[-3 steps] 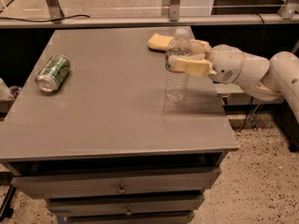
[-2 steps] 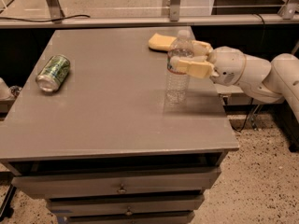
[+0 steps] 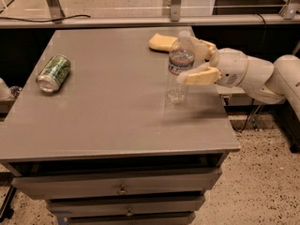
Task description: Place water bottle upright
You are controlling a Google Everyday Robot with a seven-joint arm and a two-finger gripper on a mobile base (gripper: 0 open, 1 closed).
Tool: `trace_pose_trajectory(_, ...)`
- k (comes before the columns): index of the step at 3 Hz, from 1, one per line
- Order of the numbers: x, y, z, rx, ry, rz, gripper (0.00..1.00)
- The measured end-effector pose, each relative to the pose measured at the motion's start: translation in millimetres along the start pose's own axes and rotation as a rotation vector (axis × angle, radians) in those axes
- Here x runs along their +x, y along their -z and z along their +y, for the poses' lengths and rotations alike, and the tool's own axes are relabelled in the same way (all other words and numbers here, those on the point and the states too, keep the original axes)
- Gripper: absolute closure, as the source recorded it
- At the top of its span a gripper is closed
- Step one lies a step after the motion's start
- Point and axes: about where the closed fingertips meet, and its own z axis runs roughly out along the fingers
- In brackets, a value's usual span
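Observation:
The water bottle (image 3: 179, 74), clear and ribbed with a label band, stands upright on the grey table (image 3: 108, 111) near its right edge. My gripper (image 3: 186, 61) reaches in from the right and straddles the bottle's upper part. One tan finger (image 3: 199, 75) is in front of the bottle and the other (image 3: 205, 46) behind it. The fingers are spread wider than the bottle, so the gripper is open and holds nothing.
A green drink can (image 3: 54, 72) lies on its side at the table's left. A yellow sponge (image 3: 164, 41) lies at the back, just behind the bottle. The table's right edge is close to the bottle. Drawers sit below the tabletop.
The fingers have spread apart around the bottle, the near one moving toward the camera. The bottle has stayed upright in the same spot.

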Motion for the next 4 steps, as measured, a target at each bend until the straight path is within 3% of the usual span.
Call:
trace_pose_trajectory(1,-1.2,1.1,-0.5,0.0,0.003,0.003,0.0)
trace_pose_trajectory(2,-21.5,16.5,-10.1,0.056,0.026,0.057,0.0)
trace_pose_trajectory(3,-78.7,61.2,-20.0,0.154,0.104,0.165,0.0)
trace_pose_trajectory(4,-156.8,105.2,-15.0,0.303,0.233,0.202,0.0)
